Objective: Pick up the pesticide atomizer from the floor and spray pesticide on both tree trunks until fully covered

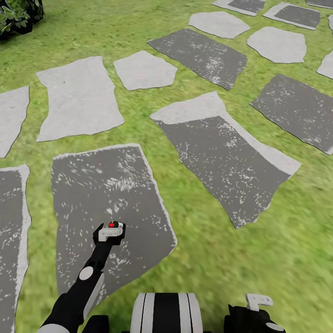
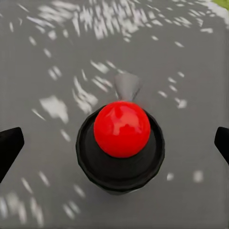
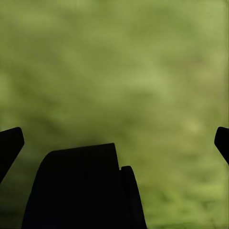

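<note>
Nearest the camera in the head view: the robot's white-and-black striped trunk (image 1: 166,312) at the lower edge. The right pincer (image 1: 259,301) sits low beside it over blurred green lawn (image 1: 259,240). In the right wrist view its two dark fingertips (image 3: 10,143) stand wide apart at the edges of the picture, nothing between them but out-of-focus grass (image 3: 119,71); a dark rounded shape (image 3: 81,191) of the robot lies below.

Next out: the left black arm (image 1: 81,291) reaches forward over a large dark grey, white-flecked paving slab (image 1: 92,185). The left pincer (image 1: 110,231) hangs above the pesticide atomizer, a squat black round body topped with a glossy red ball cap (image 2: 121,129), which stands on that slab. In the left wrist view the atomizer sits centred directly beneath the pincer, between the two dark fingertips (image 2: 9,148), which are spread wide and well apart from it on either side; no contact visible. A small grey nozzle (image 2: 127,86) projects from the atomizer's far side. In the head view only the red cap (image 1: 112,225) shows at the pincer's tip.

Farther: more flat stones set in grass, pale grey (image 1: 78,97) and dark grey (image 1: 222,157) alike. Farthest, at the upper left corner, a dark leafy shrub (image 1: 18,14).
</note>
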You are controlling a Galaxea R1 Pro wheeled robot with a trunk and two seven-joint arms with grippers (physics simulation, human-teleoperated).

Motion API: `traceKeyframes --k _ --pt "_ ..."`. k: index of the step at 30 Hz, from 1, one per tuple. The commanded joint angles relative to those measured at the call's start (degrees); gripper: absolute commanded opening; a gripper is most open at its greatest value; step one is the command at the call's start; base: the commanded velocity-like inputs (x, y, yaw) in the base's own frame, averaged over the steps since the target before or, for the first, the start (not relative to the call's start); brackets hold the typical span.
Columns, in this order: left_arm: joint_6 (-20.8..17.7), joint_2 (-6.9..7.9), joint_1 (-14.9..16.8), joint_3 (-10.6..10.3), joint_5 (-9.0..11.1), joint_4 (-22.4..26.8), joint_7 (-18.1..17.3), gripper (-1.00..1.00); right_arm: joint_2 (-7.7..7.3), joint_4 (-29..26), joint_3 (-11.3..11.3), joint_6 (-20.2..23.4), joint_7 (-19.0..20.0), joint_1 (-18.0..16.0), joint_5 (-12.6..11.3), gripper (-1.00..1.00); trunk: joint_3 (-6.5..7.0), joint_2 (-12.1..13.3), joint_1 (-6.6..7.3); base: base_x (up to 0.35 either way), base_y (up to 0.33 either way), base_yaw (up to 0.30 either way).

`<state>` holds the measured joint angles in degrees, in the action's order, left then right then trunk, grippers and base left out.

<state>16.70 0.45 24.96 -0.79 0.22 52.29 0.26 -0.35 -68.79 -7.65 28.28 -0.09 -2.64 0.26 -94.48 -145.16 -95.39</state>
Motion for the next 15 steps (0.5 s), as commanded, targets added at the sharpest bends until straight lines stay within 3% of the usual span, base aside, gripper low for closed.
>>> traceKeyframes --k 1,2,15 --pt "0.0 0.0 0.0 0.0 -0.01 0.0 0.0 1.0 0.0 0.0 0.0 0.0 0.0 0.0 0.0 1.0 0.0 0.0 0.0 0.001 0.0 0.0" --pt "0.0 -0.02 0.0 0.0 -0.02 0.0 0.0 -1.0 0.0 0.01 0.0 -0.02 0.0 0.0 0.0 1.0 0.0 0.0 0.0 0.0 0.0 0.0" --pt "-0.06 -0.35 0.0 0.0 0.05 0.0 0.0 -1.0 0.0 0.05 0.0 0.02 0.0 0.0 0.0 1.0 0.0 0.0 0.0 0.0 0.0 0.0"
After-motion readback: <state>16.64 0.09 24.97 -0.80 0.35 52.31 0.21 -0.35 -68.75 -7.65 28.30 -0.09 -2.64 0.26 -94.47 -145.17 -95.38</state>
